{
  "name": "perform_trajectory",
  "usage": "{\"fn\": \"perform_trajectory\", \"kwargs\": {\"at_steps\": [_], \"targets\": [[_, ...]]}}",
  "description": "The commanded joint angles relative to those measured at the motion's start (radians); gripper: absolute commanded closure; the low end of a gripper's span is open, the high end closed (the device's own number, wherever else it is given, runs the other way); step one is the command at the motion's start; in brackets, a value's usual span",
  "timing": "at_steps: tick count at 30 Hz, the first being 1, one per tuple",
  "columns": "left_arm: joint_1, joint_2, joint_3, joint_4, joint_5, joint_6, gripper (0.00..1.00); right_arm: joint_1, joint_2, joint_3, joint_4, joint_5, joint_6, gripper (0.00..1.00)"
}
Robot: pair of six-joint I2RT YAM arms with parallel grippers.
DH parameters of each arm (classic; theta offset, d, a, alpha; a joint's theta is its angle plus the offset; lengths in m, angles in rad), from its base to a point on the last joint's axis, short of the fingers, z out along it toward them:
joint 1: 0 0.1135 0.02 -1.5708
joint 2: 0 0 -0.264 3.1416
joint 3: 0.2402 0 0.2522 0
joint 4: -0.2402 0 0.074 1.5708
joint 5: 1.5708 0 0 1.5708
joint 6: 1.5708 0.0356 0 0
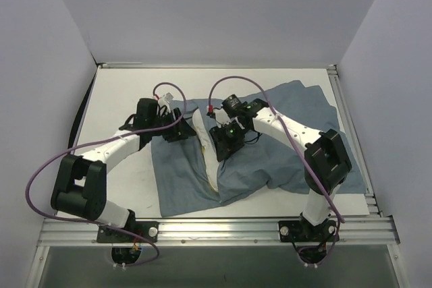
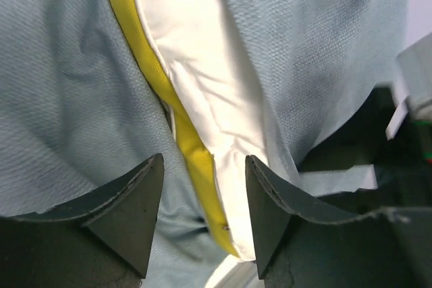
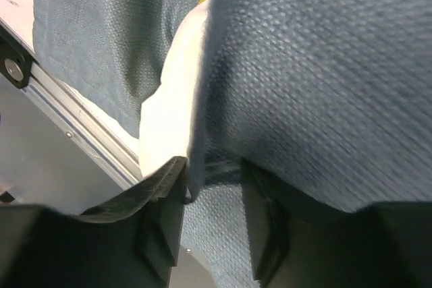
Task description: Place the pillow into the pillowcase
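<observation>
The grey-blue pillowcase (image 1: pixel 283 119) lies crumpled across the table. Only a narrow strip of the white pillow (image 1: pixel 204 146) shows, poking out of the fabric between the two arms. My left gripper (image 1: pixel 181 131) sits just left of that strip. In the left wrist view its jaws stand open (image 2: pixel 202 214) astride the pillow's yellow band (image 2: pixel 182 133) and white edge (image 2: pixel 202 79), with pillowcase cloth (image 2: pixel 61 99) on both sides. My right gripper (image 1: pixel 221 146) is just right of the strip. It is open (image 3: pixel 212 207), and a fold of pillowcase (image 3: pixel 317 79) hangs loose against one finger (image 3: pixel 169 200), beside the pillow (image 3: pixel 169 112).
An aluminium rail (image 1: pixel 216 224) runs along the table's near edge and shows close by in the right wrist view (image 3: pixel 61 112). White walls enclose the back and sides. Bare tabletop (image 1: pixel 121 92) lies left of the cloth. Purple cables (image 1: pixel 40 173) loop off both arms.
</observation>
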Motion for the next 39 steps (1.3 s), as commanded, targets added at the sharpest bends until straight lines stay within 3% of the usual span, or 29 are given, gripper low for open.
{"fn": "perform_trajectory", "kwargs": {"at_steps": [1,2,4,9,16,18,20,21,22,24,25,28,32,36,39], "targets": [[-0.011,-0.054,0.081,-0.219,-0.123,0.208,0.4,-0.023,-0.091,0.079,-0.029,0.073,0.017,0.54],[-0.014,-0.029,0.091,-0.236,-0.161,0.216,0.4,-0.022,-0.088,0.124,-0.04,0.096,0.018,0.4],[-0.022,0.01,0.112,-0.249,-0.174,0.227,0.42,-0.013,-0.056,0.168,-0.059,0.116,0.021,0.32],[-0.083,0.143,0.216,-0.247,-0.247,0.288,0.44,0.041,0.046,0.3,-0.083,0.249,0.029,0.3],[-0.114,0.297,0.315,-0.248,-0.269,0.314,0.45,0.047,0.252,0.36,-0.129,0.265,0.104,0.27],[-0.11,0.327,0.327,-0.258,-0.281,0.316,0.54,0.033,0.283,0.344,-0.132,0.28,0.118,0.27],[-0.102,0.34,0.336,-0.278,-0.287,0.322,0.67,0.021,0.293,0.31,-0.135,0.314,0.116,0.34],[-0.096,0.338,0.341,-0.287,-0.281,0.334,0.83,0.001,0.291,0.299,-0.134,0.331,0.116,0.4],[-0.074,0.325,0.345,-0.296,-0.255,0.343,0.9,-0.016,0.285,0.27,-0.135,0.355,0.123,0.52],[-0.05,0.297,0.349,-0.328,-0.2,0.365,1.0,-0.045,0.262,0.247,-0.132,0.371,0.129,0.63],[-0.009,0.279,0.327,-0.324,-0.144,0.363,1.0,-0.074,0.256,0.229,-0.131,0.369,0.126,0.73],[0.053,0.124,0.274,-0.247,0.019,0.33,1.0,-0.103,0.239,0.207,-0.131,0.327,0.107,0.83],[0.064,0.033,0.327,-0.161,0.208,0.27,1.0,-0.088,0.234,0.153,-0.122,0.189,0.081,0.84],[0.027,0.002,0.384,-0.062,0.314,0.167,1.0,-0.048,0.245,0.144,-0.108,0.162,0.058,0.84],[-0.022,-0.017,0.414,-0.08,0.316,0.188,1.0,-0.042,0.267,0.191,-0.105,0.144,0.047,0.86]]}}
